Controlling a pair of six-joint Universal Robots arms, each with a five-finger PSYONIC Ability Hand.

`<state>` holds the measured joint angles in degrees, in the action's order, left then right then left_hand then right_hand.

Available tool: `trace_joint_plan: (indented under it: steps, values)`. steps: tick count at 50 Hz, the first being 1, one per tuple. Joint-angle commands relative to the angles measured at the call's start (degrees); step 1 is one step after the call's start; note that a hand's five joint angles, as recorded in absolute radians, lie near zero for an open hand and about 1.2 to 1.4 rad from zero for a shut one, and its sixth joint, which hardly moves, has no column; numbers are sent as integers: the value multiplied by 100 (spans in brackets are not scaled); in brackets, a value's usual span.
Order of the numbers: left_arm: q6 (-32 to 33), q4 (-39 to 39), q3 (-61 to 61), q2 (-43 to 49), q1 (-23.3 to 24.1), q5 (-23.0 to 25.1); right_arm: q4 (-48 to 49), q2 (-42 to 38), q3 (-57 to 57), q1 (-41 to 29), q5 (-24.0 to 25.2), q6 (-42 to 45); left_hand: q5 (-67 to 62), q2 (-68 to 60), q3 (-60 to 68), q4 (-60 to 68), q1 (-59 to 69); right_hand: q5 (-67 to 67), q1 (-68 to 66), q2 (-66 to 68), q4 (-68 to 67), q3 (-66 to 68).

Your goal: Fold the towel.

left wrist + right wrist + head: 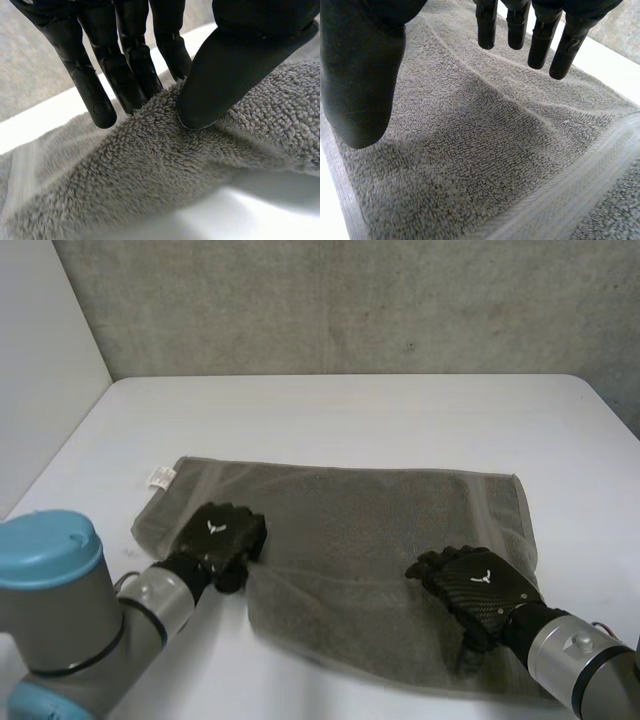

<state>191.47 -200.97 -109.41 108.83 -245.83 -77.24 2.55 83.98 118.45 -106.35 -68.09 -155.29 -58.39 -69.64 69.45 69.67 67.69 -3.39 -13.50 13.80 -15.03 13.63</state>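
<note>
Since left hand [222,532] only pinches the towel [380,520] edge and right hand [480,585] hangs open, it could slip mid-fold.

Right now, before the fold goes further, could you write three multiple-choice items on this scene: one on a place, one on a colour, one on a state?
1. Where on the towel is the white label?
A. its far left corner
B. its middle
C. its near right corner

2. What colour is the towel?
A. red
B. grey
C. yellow

3. What is the left hand doing?
A. lying flat on the towel
B. pinching the towel
C. raised high above the towel

Answers:
1 A: the head view shows the label sticking out at the far left corner.
2 B: the cloth is grey in every view.
3 B: in the left wrist view the thumb and fingers close on a raised fold.
</note>
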Motion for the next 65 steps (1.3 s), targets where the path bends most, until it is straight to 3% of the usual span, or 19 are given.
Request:
trace_joint_plan:
  steps: [1,11,19,29,38,46,48,49,50,56,65]
  values:
    - [-400,-21,764,384,-18,-54,-254,49,-50,9,-20,-36,-1161,-1036,1055,1033,1231,145,156,-187,309,-169]
    - [-690,23,1537,1069,-18,-265,-641,-30,-102,-8,-11,-335,-1161,-1036,1055,1033,1231,145,157,-187,309,-169]
    - [-699,31,1747,1272,-18,-370,-598,-57,-85,-26,-319,-484,-1161,-1036,1055,1033,1231,-141,-129,99,24,117]
    - [-699,31,2073,1421,-44,-511,95,-118,161,-246,-486,-379,-1161,-1036,1055,1033,1231,-1552,-1541,1511,-1388,1528]
    - [-708,31,2082,1474,-70,-520,325,-364,267,-281,-592,34,-1161,-1036,1055,1033,1231,-2025,-2013,1983,-1860,2001]
    - [-708,31,2056,1474,-70,-520,993,-637,355,-316,-899,219,-1161,-1036,1055,1033,1231,-2950,-2938,2908,-2786,2926]
    - [-708,31,2047,1474,-70,-520,1168,-637,363,-307,-1039,297,-1161,-1036,1055,1033,1231,-5240,-5229,5198,-5076,5216]
    - [-708,31,2038,1474,-70,-520,1169,-637,363,-307,-1040,298,-1161,-1036,1055,1033,1231,-5254,-5243,5213,-5090,5230]
    - [-708,31,2038,1474,-70,-520,1291,-611,363,-281,-1048,315,-1161,-1036,1055,1033,1231,-6647,-6636,6606,-6483,6623]
    - [-708,119,1977,1396,-79,-520,1924,-94,346,-228,-1224,289,-1161,-1036,1055,1033,1231,-6661,-6650,6620,-6497,6637]
    - [-716,682,1766,939,-79,-502,1828,330,240,-211,-1180,219,-1161,-1036,1055,1033,1231,-6661,-6650,6620,-6497,6637]
